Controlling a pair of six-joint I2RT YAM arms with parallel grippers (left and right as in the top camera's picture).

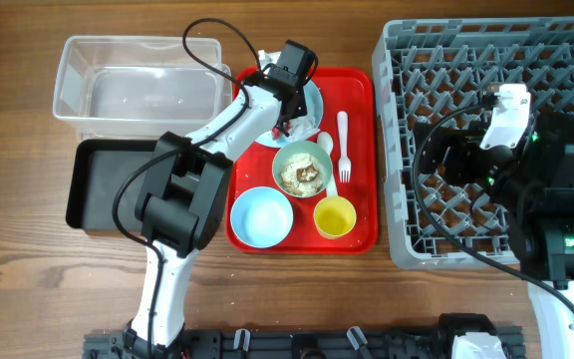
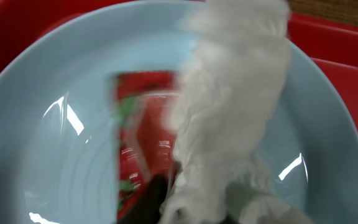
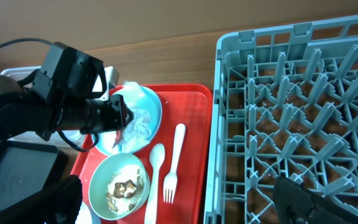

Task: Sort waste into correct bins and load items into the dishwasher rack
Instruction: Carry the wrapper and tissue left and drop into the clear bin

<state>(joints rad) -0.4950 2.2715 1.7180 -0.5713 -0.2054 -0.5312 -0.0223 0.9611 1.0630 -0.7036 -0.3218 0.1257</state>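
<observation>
Grip: left gripper (image 1: 284, 128) pinched closed on the tissue wad (image 2: 229, 106) over the plate (image 2: 48, 124).
Lift: straight up, clear of the red wrapper (image 2: 138, 137), so nothing drags along.

The tray (image 1: 362, 100) was bright red. On it, a light blue plate (image 2: 48, 137) carried a red wrapper (image 2: 135, 124) printed with green and white, and a white tissue (image 2: 235, 93). Also on the tray were a pale green bowl (image 3: 98, 180) of beige scraps (image 1: 303, 176), a plain light blue bowl (image 1: 261, 216), a yellow cup (image 1: 334, 216), and a white fork (image 1: 344, 145) and spoon (image 1: 325, 150). Right of the tray stood a grey lattice rack (image 1: 391, 120). Left of it were a clear tub (image 1: 128, 42) and a black bin (image 1: 103, 189), on a brown wood-grain table (image 1: 18, 150).
</observation>
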